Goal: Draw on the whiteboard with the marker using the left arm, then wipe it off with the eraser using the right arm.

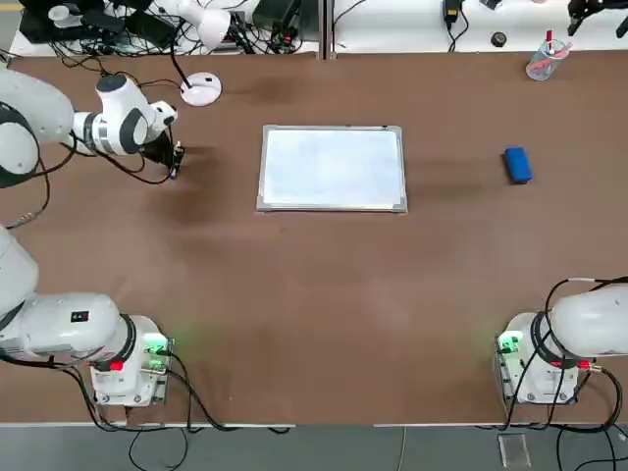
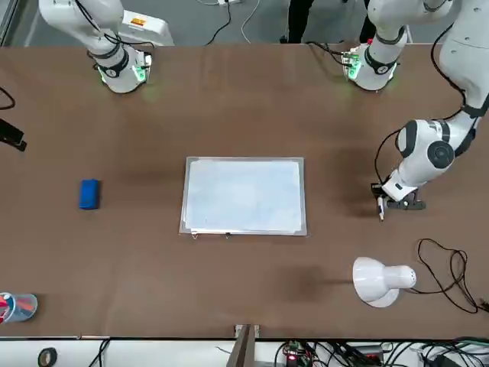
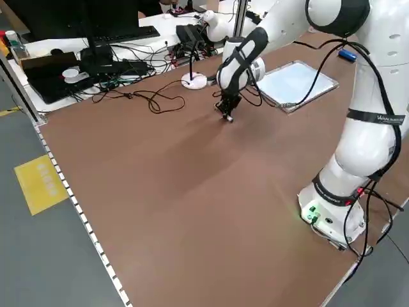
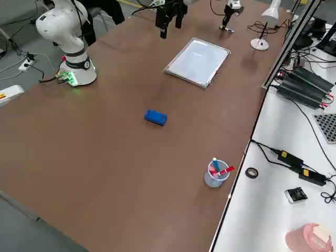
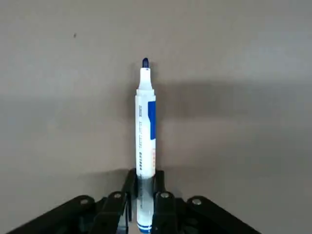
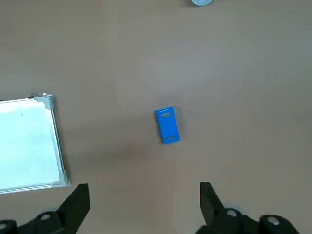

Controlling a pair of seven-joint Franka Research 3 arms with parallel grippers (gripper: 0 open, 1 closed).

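A brown tabletop [image 1: 324, 285] holds two white robot arms, seen from several cameras. The left end effector [image 1: 175, 157] reaches low over the tabletop, its two fingers clamped on the rear end of the marker [image 5: 145, 141]. In the left wrist view the marker is a slim white pen with blue print and a dark blue tip, pointing straight out from the fingers [image 5: 162, 207] over bare brown surface.

The whiteboard [image 1: 333, 168], a white rectangle in a thin silver frame, lies flat and well apart from the left end effector, on its inner side, towards the other arm. A white round-based lamp [image 1: 202, 86] stands near the left end effector, farther from the robot's base.

The right end effector [image 6: 144, 195] hangs high above the tabletop with its fingers spread wide and holding nothing. In its wrist view the bright blue eraser [image 6: 167, 125] lies on the tabletop ahead of its fingers, with a corner of the whiteboard off to one side. A clear cup [image 1: 543, 61] with red items stands beyond the eraser, near the far edge.
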